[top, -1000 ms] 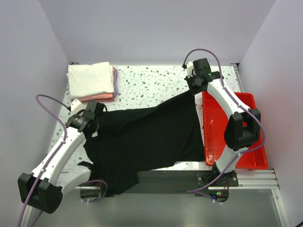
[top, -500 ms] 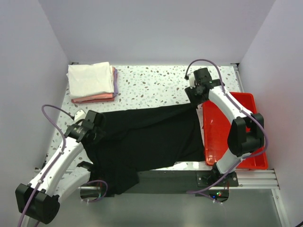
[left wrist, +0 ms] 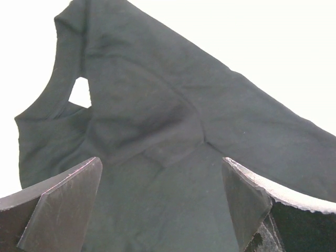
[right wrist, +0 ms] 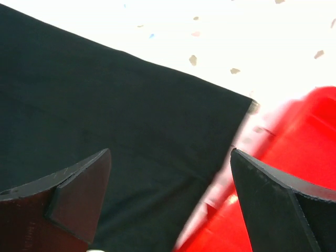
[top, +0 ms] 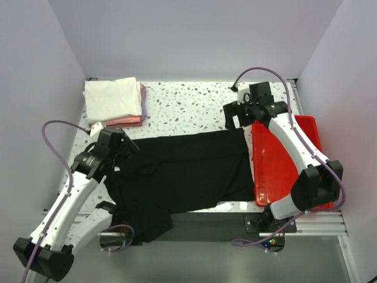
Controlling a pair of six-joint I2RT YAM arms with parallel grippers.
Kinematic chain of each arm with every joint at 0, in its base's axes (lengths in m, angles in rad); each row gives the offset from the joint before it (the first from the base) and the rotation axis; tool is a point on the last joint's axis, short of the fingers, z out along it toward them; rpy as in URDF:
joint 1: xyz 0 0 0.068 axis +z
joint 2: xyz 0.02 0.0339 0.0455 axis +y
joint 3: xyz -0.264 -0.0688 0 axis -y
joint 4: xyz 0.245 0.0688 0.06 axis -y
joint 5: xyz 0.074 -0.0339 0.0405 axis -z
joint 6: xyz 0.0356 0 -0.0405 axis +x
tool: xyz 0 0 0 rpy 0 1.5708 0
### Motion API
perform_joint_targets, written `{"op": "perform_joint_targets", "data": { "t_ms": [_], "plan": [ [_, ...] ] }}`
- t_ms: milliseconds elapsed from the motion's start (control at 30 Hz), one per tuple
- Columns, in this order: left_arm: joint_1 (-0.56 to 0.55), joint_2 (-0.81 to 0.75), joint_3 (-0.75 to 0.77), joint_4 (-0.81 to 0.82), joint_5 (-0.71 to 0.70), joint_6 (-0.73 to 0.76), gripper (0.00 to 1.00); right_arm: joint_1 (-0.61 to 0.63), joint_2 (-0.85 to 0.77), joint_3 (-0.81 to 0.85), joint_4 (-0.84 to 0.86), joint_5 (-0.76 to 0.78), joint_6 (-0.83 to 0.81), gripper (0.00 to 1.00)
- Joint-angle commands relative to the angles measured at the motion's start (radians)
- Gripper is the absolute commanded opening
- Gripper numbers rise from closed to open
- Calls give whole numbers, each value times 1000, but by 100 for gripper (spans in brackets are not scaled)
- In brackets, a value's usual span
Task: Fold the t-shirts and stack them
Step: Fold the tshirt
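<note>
From above, a black short-sleeved cloth t-shirt (top: 188,171) lies spread across the middle of the white speckled tabletop (top: 188,106). Its near part hangs over the tabletop's front edge between the arm bases. Its right edge reaches the left wall of a red rectangular plastic tray (top: 294,171) on the right side. In the far-left corner, just beyond the black shirt, sits a stack of folded t-shirts (top: 112,100). A white one is on top, a pink one lies beneath it, and a strip of lavender shows at the right side. The left hand (top: 121,147) is at the shirt's far-left corner and the right hand (top: 235,115) is at its far-right corner, next to the tray.

In the left wrist view, the left hand (left wrist: 161,163) has its two dark fingers (left wrist: 63,205) spread wide, with nothing between them. The black shirt (left wrist: 173,126) lies flat below. A sleeve seam and a few soft wrinkles are visible, and a small gap of white tabletop shows through a fold at the left.

In the right wrist view, the right hand (right wrist: 170,152) is also fully spread and grips nothing. Beneath it lie the shirt's straight far edge and corner (right wrist: 105,105). The speckled tabletop (right wrist: 236,42) lies beyond them, and the red tray (right wrist: 294,136) is just beside the corner at the right.
</note>
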Motion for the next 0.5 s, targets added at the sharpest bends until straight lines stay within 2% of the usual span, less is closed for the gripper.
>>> {"op": "perform_joint_targets", "data": {
  "t_ms": [0, 100, 267, 400, 467],
  "plan": [
    [-3, 93, 18, 178, 39, 82, 100, 28, 2, -7, 101, -152, 119, 99],
    [6, 205, -11, 268, 27, 91, 100, 77, 54, -37, 135, -116, 179, 99],
    [112, 358, -87, 501, 128, 133, 100, 96, 201, -44, 166, -100, 291, 99],
    [139, 457, -184, 684, 185, 133, 100, 96, 339, -39, 189, -60, 331, 99],
    [156, 524, -186, 742, 214, 140, 100, 94, 374, -25, 187, -49, 345, 99]
  ]
}}
